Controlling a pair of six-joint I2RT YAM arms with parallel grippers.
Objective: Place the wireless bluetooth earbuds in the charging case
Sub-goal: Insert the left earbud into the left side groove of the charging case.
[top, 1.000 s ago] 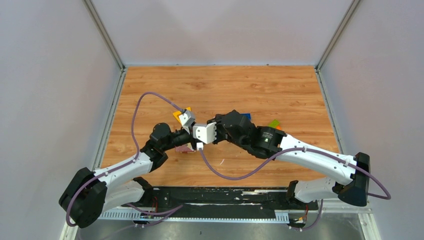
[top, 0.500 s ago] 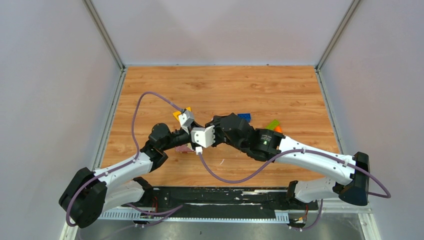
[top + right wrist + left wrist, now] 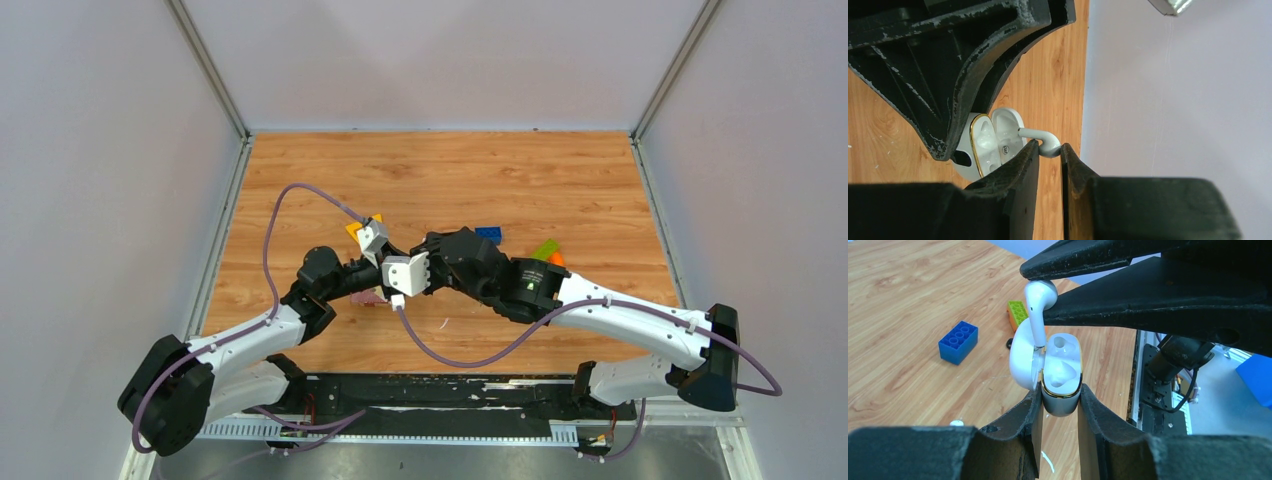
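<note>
The white charging case (image 3: 1062,390) is upright with its lid (image 3: 1020,357) open to the left. My left gripper (image 3: 1060,392) is shut on its lower body. One white stemmed earbud (image 3: 1040,302) is held above the case, and its stem tip reaches the case's rim beside the hinge. My right gripper (image 3: 1050,147) is shut on the earbud's head (image 3: 1048,142), next to the open case (image 3: 993,145). In the top view the left gripper (image 3: 372,262) and the right gripper (image 3: 412,268) meet mid-table, and the case is hidden under them. I cannot make out a second earbud.
A blue brick (image 3: 958,342) and a green brick (image 3: 1017,311) lie on the wooden table beyond the case. In the top view they lie behind the right arm: the blue brick (image 3: 489,233) and the green brick (image 3: 547,248). A yellow-orange piece (image 3: 362,227) lies by the left wrist. A thin white sliver (image 3: 443,323) lies nearer.
My right gripper with the earbud has shifted slightly left toward the case over the last second. The left arm holds still.
</note>
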